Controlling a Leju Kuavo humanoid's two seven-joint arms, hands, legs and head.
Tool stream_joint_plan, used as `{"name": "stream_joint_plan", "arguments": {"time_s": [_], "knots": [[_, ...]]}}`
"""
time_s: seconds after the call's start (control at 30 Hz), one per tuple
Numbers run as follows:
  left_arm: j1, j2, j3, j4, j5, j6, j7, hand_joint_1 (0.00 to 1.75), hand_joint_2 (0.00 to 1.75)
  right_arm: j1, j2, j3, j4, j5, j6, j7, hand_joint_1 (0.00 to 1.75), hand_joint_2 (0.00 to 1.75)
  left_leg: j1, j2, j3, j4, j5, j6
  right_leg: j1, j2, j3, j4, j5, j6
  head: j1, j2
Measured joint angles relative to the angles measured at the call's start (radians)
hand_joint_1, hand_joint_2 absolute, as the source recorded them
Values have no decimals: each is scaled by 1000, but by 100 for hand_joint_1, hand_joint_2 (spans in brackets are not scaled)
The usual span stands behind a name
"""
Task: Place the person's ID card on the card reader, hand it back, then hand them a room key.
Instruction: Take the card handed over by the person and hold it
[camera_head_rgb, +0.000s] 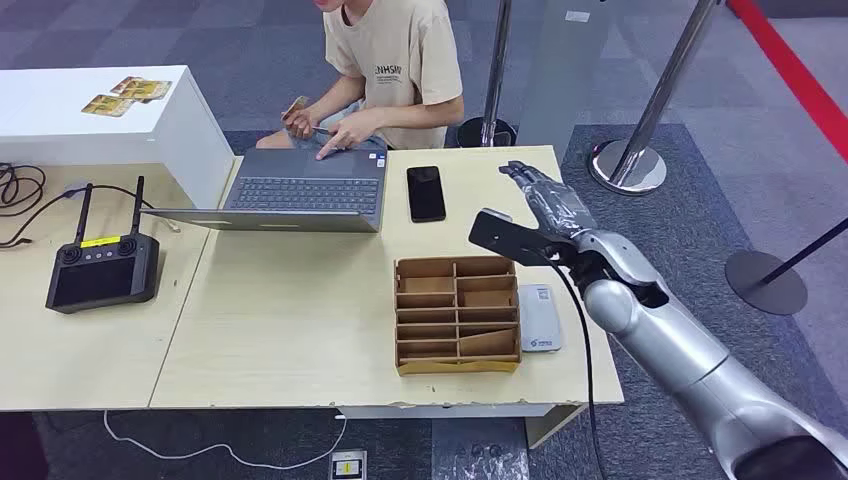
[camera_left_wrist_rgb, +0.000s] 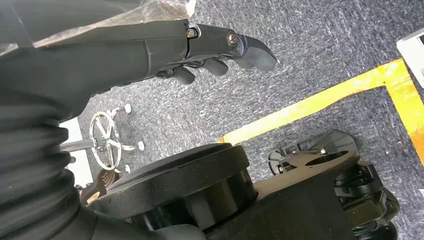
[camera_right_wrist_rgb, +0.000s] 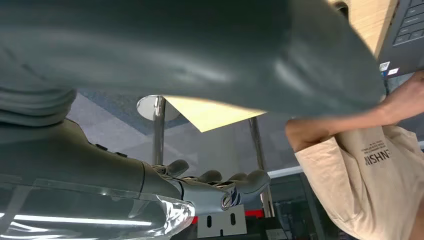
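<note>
Head view: our right hand (camera_head_rgb: 548, 200) hovers empty, fingers extended, beyond the card reader (camera_head_rgb: 539, 317). Far across from the reader, the person (camera_head_rgb: 400, 60) pinches the ID card (camera_head_rgb: 296, 106). We judge it light, stiff, slippery; grip its free edge. Our left hand (camera_left_wrist_rgb: 220, 50) hangs empty.

Bright even indoor light, soft shadows, wrist views blurred up close
</note>
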Motion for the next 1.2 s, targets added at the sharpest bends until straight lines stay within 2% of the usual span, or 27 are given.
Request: {"name": "stream_joint_plan", "arguments": {"time_s": [0.3, 1.2], "knots": [[0, 0, 0, 0, -4, 1, 7, 0, 175, -47, 4, 26, 48, -11, 48, 13, 0, 0, 0, 0, 0, 0, 0, 0, 0, 0, -1, 0, 0, 0, 0, 0], [0, 0, 0, 0, -5, 1, 7, 0, 175, -73, 6, 58, 103, -17, 50, 14, 0, 0, 0, 0, 0, 0, 0, 0, 0, 0, -1, 0, 0, 0, 0, 0]]}}
